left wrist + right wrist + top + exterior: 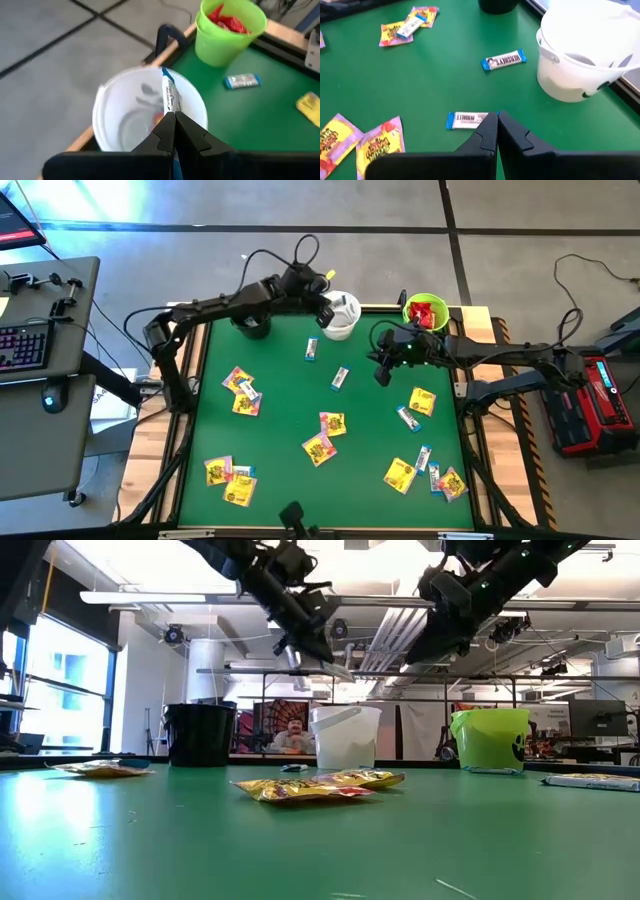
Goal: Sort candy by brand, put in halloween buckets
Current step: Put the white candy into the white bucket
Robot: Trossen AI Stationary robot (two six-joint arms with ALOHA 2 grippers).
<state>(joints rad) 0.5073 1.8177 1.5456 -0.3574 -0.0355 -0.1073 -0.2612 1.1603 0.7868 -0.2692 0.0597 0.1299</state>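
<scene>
Three buckets at table's far edge — lime green bucket [227, 37] holds red candy [226, 21]; left claw [170, 120] clamped on white-and-blue bar [170, 95] over white bucket [112, 125]; right claw [496, 122] together, empty.

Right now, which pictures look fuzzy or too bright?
In the left wrist view the white bucket looks smeared, while the lime green bucket is sharper. In the low view bright ceiling lights wash out the top, and the yellow candy packet is slightly soft. The high view is evenly lit.

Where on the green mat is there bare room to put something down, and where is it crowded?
Free: the mat between the black bucket and the central yellow packets. Crowded: the near corners and the right side, with yellow and white-and-blue candy.
</scene>
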